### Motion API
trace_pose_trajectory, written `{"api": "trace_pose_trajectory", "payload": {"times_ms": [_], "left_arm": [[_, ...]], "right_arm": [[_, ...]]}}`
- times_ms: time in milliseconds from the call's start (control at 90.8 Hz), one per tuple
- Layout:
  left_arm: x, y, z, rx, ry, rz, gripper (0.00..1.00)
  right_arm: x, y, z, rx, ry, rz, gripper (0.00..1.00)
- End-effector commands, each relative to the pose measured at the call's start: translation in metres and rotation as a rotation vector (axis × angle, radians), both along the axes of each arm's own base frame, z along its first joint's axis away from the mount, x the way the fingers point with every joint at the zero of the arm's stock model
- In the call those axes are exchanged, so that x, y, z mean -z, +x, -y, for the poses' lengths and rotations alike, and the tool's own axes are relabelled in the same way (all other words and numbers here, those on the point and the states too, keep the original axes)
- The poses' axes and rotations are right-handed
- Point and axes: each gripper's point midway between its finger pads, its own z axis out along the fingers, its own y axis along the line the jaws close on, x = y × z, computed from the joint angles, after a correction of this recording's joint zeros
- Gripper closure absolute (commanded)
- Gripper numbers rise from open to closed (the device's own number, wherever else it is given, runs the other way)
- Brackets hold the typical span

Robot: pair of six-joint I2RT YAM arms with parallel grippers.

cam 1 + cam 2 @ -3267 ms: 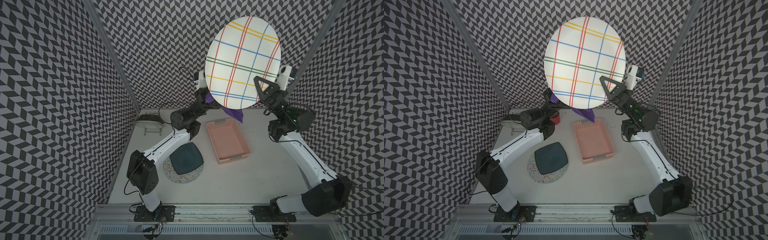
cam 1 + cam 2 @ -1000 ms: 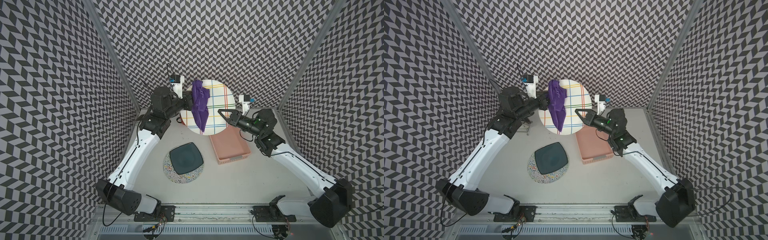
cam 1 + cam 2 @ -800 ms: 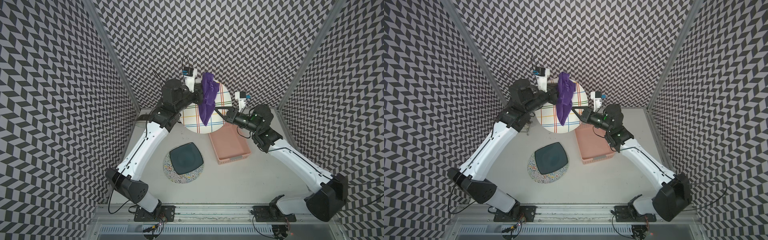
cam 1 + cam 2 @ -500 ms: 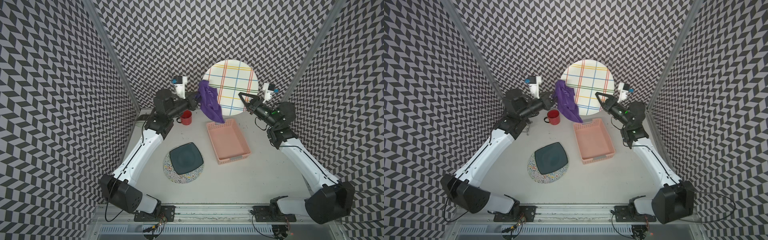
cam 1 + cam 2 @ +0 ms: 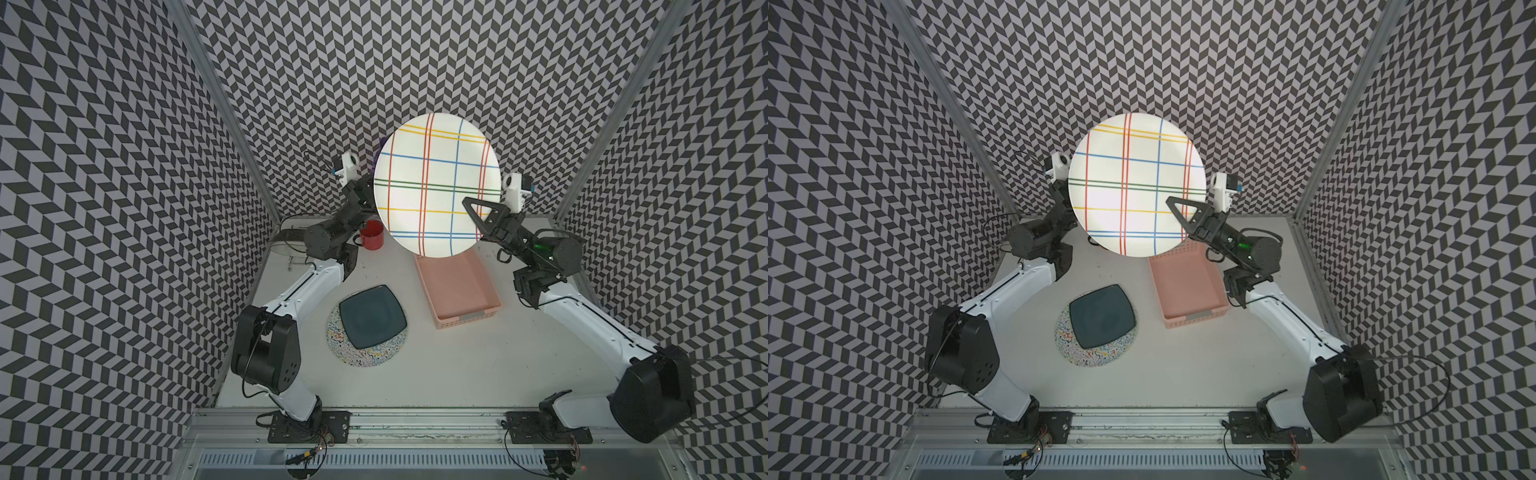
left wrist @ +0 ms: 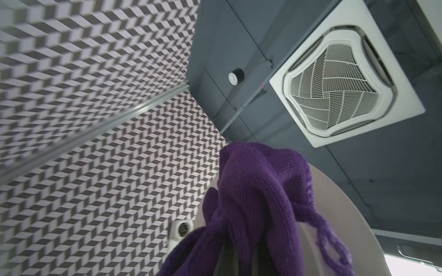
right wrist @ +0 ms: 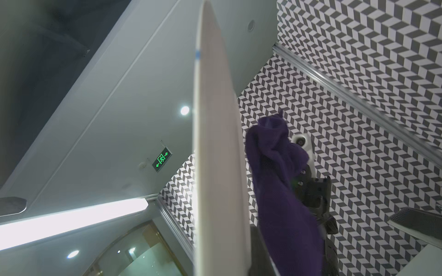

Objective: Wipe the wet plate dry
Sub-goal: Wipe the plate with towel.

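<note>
The plate [image 5: 436, 185], white with coloured crossing lines, is held high, facing the camera in both top views [image 5: 1136, 185]. My right gripper [image 5: 478, 212] is shut on its lower right rim. The right wrist view shows the plate [image 7: 215, 167] edge-on. The purple cloth [image 7: 279, 191] sits against its back face. My left gripper [image 6: 241, 262] is shut on the purple cloth [image 6: 258, 203], which bunches over the plate's underside [image 6: 334, 215]. From above only a sliver of cloth [image 5: 377, 160] shows past the plate's left rim. The left fingertips are hidden behind the plate there.
On the table stand a red mug [image 5: 371, 235] at the back, a pink basket [image 5: 457, 286] under the plate, and a dark square plate [image 5: 372, 316] on a speckled round mat [image 5: 365, 357]. A dish rack [image 5: 291, 241] sits in the back left corner.
The right arm has brought the plate lower, farther from the camera. The cloth in the left gripper, beside the plate's left rim half a second ago, is now behind the plate.
</note>
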Motion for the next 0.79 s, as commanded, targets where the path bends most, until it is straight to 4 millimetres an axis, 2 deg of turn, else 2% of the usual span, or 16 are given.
{"api": "trace_pose_trajectory", "payload": {"times_ms": [0,66,154,242,319,375,430,474,540,639,716,782], "left_arm": [[-0.030,-0.047,0.008,0.120,-0.081,0.123,1.00],[-0.033,-0.061,0.025,0.172,-0.076,0.136,1.00],[-0.035,-0.075,0.035,0.199,-0.065,0.149,1.00],[-0.042,-0.075,0.025,0.156,-0.058,0.158,1.00],[-0.051,-0.068,0.008,0.096,-0.068,0.162,1.00],[-0.058,-0.061,-0.003,0.056,-0.082,0.160,1.00],[-0.065,-0.058,-0.008,0.028,-0.081,0.177,1.00],[-0.067,-0.055,-0.006,0.010,-0.069,0.178,1.00],[-0.065,-0.053,0.004,0.001,-0.033,0.177,1.00],[-0.055,-0.059,0.032,0.013,0.042,0.166,1.00],[-0.046,-0.071,0.056,0.041,0.109,0.169,1.00],[-0.041,-0.080,0.065,0.044,0.156,0.179,1.00]], "right_arm": [[-0.020,-0.004,-0.009,-0.010,0.027,0.069,1.00],[-0.034,0.006,-0.007,0.014,0.059,0.071,1.00],[-0.063,0.021,0.009,0.074,0.098,0.114,1.00],[-0.078,0.032,0.032,0.132,0.126,0.133,1.00],[-0.070,0.032,0.040,0.154,0.100,0.127,1.00],[-0.054,0.027,0.032,0.147,0.045,0.120,1.00],[-0.036,0.013,0.016,0.119,0.003,0.100,1.00],[-0.025,0.004,0.005,0.105,-0.005,0.084,1.00],[-0.023,-0.009,-0.011,0.079,0.015,0.079,1.00],[-0.045,-0.010,-0.024,0.061,0.035,0.124,1.00],[-0.074,-0.002,-0.020,0.092,0.072,0.169,1.00],[-0.091,0.012,-0.011,0.131,0.088,0.194,1.00]]}}
